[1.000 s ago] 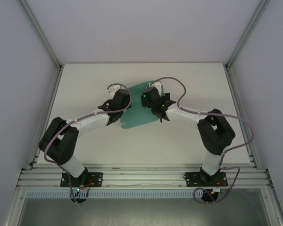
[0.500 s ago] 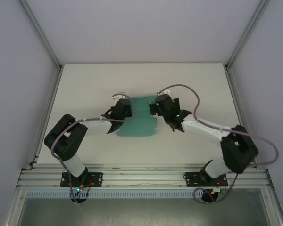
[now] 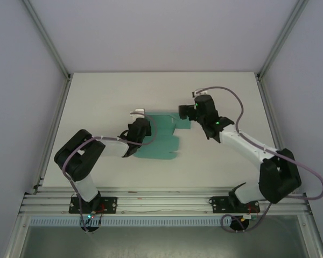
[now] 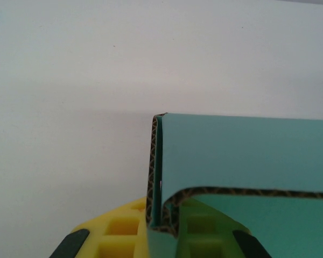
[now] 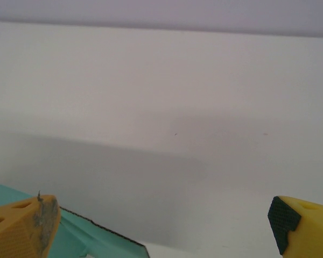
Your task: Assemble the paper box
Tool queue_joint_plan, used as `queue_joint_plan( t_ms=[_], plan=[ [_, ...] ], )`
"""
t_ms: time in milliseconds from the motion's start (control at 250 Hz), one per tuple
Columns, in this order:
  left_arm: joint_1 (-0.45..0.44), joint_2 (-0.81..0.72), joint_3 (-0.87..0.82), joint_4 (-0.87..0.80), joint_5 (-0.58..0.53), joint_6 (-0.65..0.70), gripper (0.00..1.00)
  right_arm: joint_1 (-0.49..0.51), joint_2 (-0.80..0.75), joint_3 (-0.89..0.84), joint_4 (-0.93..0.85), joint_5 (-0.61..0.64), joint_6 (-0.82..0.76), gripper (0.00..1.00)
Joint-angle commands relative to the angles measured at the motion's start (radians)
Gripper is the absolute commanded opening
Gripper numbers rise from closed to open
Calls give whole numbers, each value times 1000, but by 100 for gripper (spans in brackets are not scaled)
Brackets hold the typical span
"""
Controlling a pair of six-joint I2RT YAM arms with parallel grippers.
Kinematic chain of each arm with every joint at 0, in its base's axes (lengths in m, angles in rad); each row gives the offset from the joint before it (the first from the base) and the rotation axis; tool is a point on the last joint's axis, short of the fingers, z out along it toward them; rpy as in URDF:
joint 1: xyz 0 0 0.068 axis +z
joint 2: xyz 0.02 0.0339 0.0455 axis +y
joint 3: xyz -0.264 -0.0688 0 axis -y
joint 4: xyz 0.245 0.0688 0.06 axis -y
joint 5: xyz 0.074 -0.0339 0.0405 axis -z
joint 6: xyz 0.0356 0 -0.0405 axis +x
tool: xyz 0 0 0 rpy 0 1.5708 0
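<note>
The box (image 3: pixel 160 141) is lying mostly flat mid-worktop (image 3: pixel 220 166), between the arms. The left gripper (image 4: pixel 161 239) is pinching its folded left edge tight. The right gripper (image 3: pixel 186 112) is gaping wide, holding nothing, just beside the far right corner. The fluted card is looking light, springy and easily creased, so flaps are best gripped near fold lines.

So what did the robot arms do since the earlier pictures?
The open right gripper swung right, from over the paper box to its right edge, and its arm stretched out. The box slid nearer the arm bases and looks flatter. The left gripper followed, staying shut on its left edge.
</note>
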Motion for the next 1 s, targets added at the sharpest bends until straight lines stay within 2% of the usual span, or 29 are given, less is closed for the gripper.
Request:
queue_joint_plan(
  t_ms=[0, 220, 340, 448, 600, 875, 999],
  plan=[
    [-4, 10, 18, 22, -19, -2, 0, 1, 61, 8, -12, -69, -27, 100],
    [-6, 20, 17, 34, -1, -1, 0, 29, 179, 18, 35, -129, -51, 100],
    [-6, 30, 28, 19, 0, -10, 0, 61, 231, 39, 73, -100, -48, 100],
    [-6, 22, 29, 14, 9, -13, 0, 72, 243, 38, 117, -84, -39, 100],
    [-6, -6, 34, -20, 2, -6, 0, 63, 174, -7, 66, -67, -46, 100],
    [-1, -96, 27, -70, 103, 7, 0, -45, -115, -192, -47, -326, -120, 100],
    [-2, -144, 20, -87, 163, 8, 0, -103, -190, -224, -58, -478, -131, 88]
  ],
)
